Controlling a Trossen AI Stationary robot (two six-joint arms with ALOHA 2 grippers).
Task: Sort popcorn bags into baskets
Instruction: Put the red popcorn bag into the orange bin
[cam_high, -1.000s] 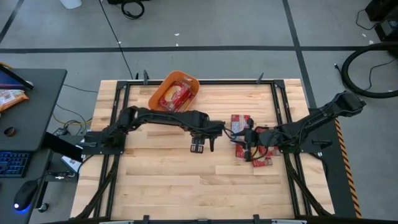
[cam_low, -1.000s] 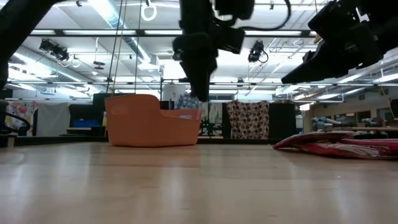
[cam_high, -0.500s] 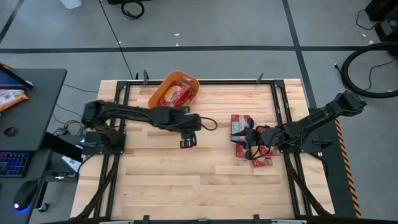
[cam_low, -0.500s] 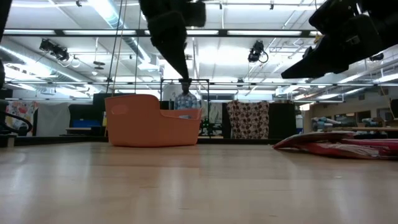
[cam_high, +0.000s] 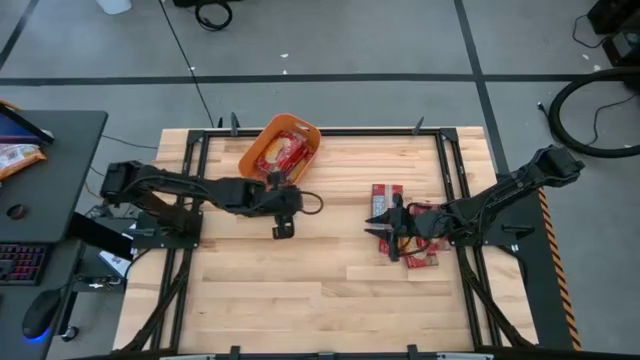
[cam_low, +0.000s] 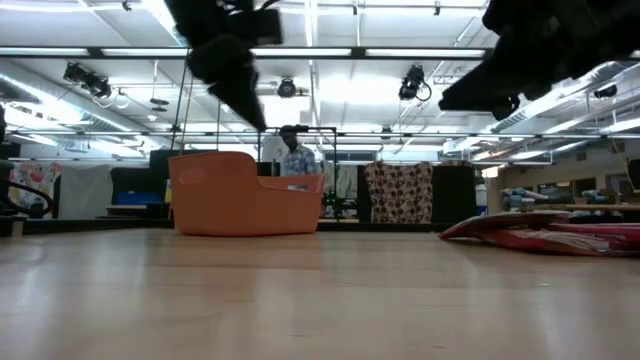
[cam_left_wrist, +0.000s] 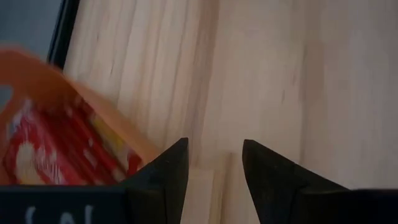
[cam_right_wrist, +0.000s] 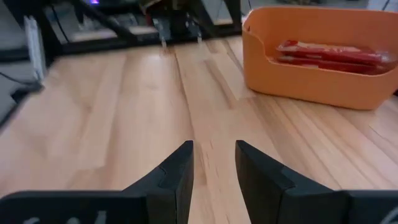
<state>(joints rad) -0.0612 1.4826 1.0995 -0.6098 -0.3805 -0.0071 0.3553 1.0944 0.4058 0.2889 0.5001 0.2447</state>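
Overhead view alone shows the whole counter (cam_high: 300, 270): orange basket (cam_high: 283, 147) at the far edge holding red popcorn bags (cam_high: 278, 155), more bags (cam_high: 415, 235) piled under the right gripper (cam_high: 381, 224). Wrist views show left gripper (cam_left_wrist: 214, 165) jaws spread, empty, beside the basket; right gripper jaws spread, empty

My two pairs of fingers (cam_left_wrist: 214, 180) (cam_right_wrist: 214, 177) are plain matt black. The pale blond wooden plank counter (cam_high: 300, 270) shows fine darker grain, framed by black rails. The rectangular plastic tub (cam_high: 282, 148) is solid bright orange. The glossy flat popcorn packets (cam_high: 410, 238) are red with cream-yellow patches, in the tub (cam_right_wrist: 329, 53) too. The floor (cam_high: 330, 40) is grey with dark lines.
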